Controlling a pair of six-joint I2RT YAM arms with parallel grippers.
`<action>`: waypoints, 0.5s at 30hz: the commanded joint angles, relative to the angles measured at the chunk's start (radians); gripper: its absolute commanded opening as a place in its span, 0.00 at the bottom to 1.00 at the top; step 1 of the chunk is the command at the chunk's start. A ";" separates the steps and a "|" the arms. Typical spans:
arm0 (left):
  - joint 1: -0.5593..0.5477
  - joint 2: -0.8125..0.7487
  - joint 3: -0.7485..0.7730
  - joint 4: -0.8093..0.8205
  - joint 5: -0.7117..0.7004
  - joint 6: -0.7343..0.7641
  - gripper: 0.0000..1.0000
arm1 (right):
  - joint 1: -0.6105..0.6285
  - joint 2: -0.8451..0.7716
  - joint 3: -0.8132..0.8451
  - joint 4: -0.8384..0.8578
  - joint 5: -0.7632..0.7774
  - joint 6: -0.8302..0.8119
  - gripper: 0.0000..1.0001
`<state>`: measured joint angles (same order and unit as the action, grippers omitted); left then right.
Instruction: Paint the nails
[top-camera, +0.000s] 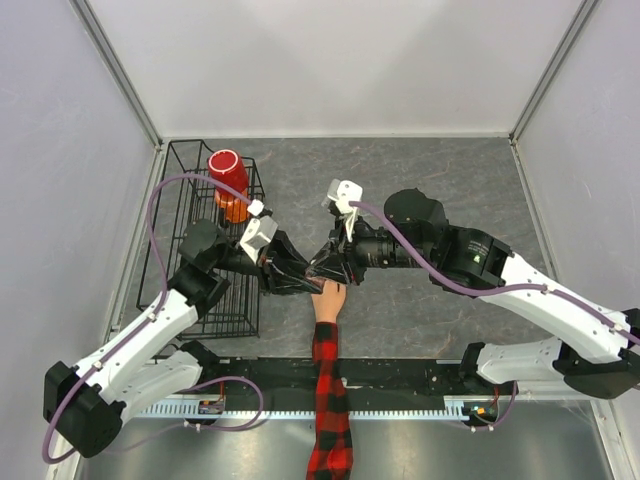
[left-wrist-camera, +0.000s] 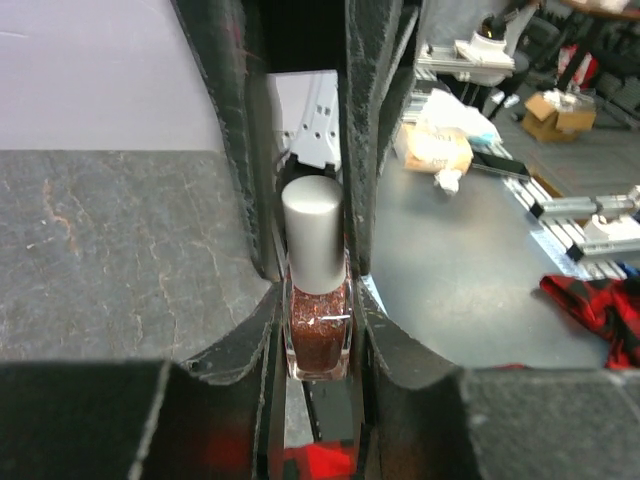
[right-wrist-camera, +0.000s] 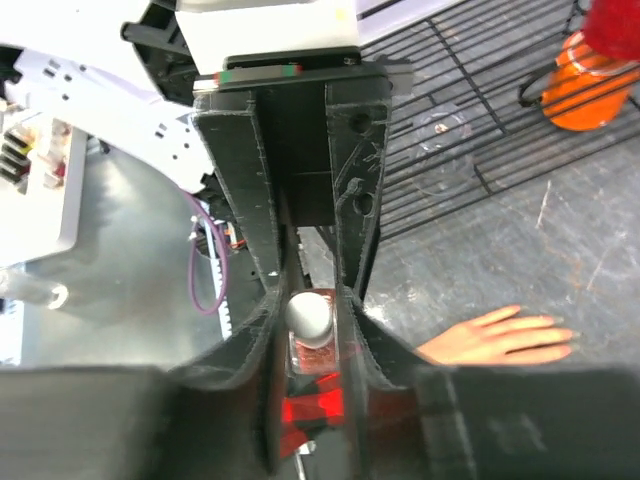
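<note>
The peach mannequin hand (top-camera: 329, 301) with a red-and-black plaid sleeve (top-camera: 328, 400) lies palm down at the table's front middle. Its fingertips and nails are hidden under the grippers in the top view. In the right wrist view the fingers (right-wrist-camera: 505, 335) lie to the right, the nails too small to make out. My left gripper (top-camera: 308, 277) (left-wrist-camera: 318, 335) is shut on the glass body of a small glittery red nail polish bottle (left-wrist-camera: 318, 335). My right gripper (top-camera: 326, 267) (right-wrist-camera: 312, 325) is shut on its silver cap (right-wrist-camera: 309, 316) (left-wrist-camera: 313, 230), high above the hand.
A black wire rack (top-camera: 196, 300) stands at the left, holding a red cup (top-camera: 228, 170) and an orange object (top-camera: 235, 209). A black-and-metal rail (top-camera: 420, 378) runs along the near edge. Grey walls enclose the table.
</note>
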<state>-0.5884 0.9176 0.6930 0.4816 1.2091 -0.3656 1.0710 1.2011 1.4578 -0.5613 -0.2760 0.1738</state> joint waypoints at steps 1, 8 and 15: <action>0.001 -0.034 0.045 -0.062 -0.051 0.052 0.02 | -0.009 0.020 0.022 0.052 -0.031 -0.007 0.17; 0.004 -0.167 0.033 -0.300 -0.791 0.247 0.02 | 0.166 0.034 -0.068 0.159 0.501 0.116 0.00; 0.002 -0.240 -0.023 -0.291 -0.988 0.307 0.02 | 0.469 0.454 0.328 -0.177 1.329 0.429 0.00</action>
<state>-0.6098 0.6582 0.6605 0.1127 0.5636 -0.1417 1.4277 1.4799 1.6703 -0.5770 0.8169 0.3813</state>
